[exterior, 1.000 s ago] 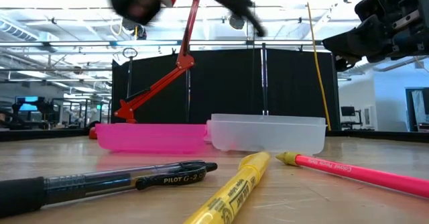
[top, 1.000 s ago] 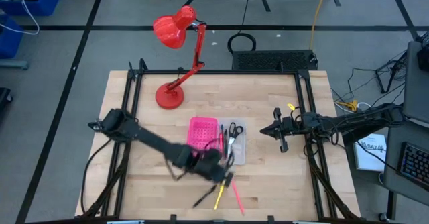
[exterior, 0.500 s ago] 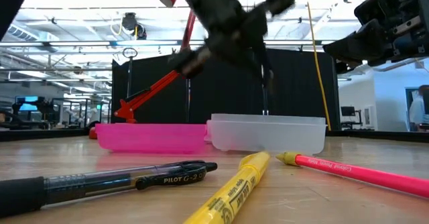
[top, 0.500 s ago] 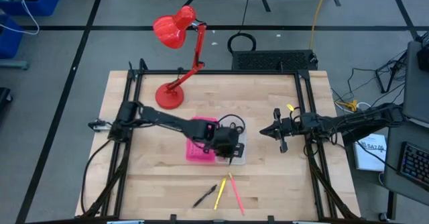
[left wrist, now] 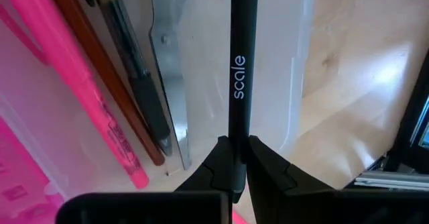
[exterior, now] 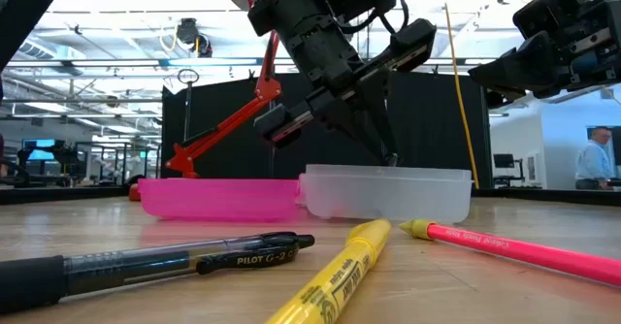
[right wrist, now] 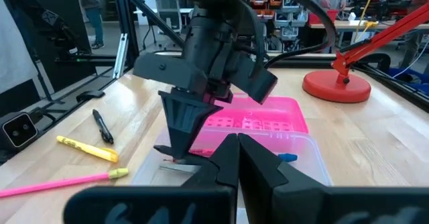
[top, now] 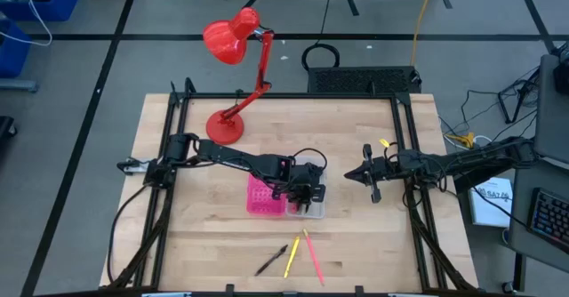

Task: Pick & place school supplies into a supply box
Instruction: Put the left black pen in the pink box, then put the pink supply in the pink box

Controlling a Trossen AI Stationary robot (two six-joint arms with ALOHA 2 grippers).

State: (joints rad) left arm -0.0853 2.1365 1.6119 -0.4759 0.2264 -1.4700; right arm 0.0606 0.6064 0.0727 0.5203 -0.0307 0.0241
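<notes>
Left arm reaches from the table's left edge across to the middle, its left gripper (top: 302, 193) tilted down over the clear tray of the supply box (top: 286, 196), fingers clenched on a black pen (left wrist: 238, 83) marked "scale" whose tip sits at the tray rim; a pink highlighter (left wrist: 80, 90) and brown pencil (left wrist: 110, 83) already lie in the tray. Right arm waits at the right edge, right gripper (top: 368, 174) held above the wood with fingers pressed together on nothing. On the wooden table (top: 178, 226) near the front lie a black Pilot pen (exterior: 155, 261), yellow highlighter (exterior: 335, 275) and pink pencil (exterior: 514, 248); a red desk lamp (top: 233, 75) stands at the back left
</notes>
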